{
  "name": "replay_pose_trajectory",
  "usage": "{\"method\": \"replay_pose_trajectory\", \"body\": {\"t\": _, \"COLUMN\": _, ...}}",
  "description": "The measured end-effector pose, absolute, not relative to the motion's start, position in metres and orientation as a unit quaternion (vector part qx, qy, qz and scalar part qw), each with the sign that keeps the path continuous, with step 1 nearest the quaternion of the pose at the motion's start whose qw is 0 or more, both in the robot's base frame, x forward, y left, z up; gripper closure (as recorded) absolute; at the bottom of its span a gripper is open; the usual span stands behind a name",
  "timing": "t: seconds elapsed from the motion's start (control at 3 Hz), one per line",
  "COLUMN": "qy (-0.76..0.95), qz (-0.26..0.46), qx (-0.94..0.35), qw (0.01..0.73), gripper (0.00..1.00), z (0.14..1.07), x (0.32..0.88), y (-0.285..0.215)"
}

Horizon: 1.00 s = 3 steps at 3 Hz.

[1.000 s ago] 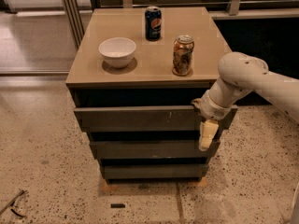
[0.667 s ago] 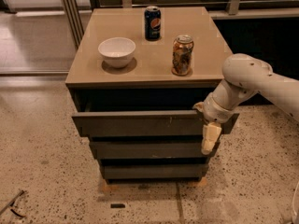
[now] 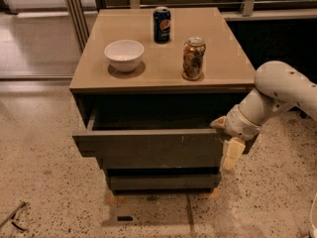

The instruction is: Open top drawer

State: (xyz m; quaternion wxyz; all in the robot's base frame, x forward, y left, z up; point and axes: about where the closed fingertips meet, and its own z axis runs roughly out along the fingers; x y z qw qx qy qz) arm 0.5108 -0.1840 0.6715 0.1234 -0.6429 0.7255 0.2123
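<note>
The top drawer [image 3: 153, 145] is a wide dark grey-brown front with small pale scratches right of centre. It stands pulled out from the cabinet, and its dark inside shows behind the front. My gripper [image 3: 226, 139], on a white arm coming in from the right, is at the right end of the drawer front and touches it. Two plainer drawer fronts [image 3: 163, 181] sit closed below, partly hidden by the open drawer.
On the tan cabinet top [image 3: 223, 58] stand a white bowl [image 3: 124, 54], a blue soda can [image 3: 162, 25] and a brown patterned can [image 3: 193, 58]. Speckled floor surrounds the cabinet. A dark wall and railing lie behind it, and a metal post stands at the back left.
The top drawer has slid out toward the camera, from a narrow gap to well open. My gripper moved with its right end, forward.
</note>
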Motion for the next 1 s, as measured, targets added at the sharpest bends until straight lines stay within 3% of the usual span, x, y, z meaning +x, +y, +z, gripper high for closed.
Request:
{"method": "replay_pose_trajectory", "body": {"t": 0.67, "qy": 0.754, "qz": 0.268, "qx": -0.587, "qw": 0.123, "gripper": 0.0, "z": 0.683, "x": 0.459, "y": -0.189}}
{"method": "replay_pose_trajectory", "body": {"t": 1.0, "qy": 0.754, "qz": 0.268, "qx": -0.587, "qw": 0.123, "gripper": 0.0, "z": 0.683, "x": 0.459, "y": -0.189}}
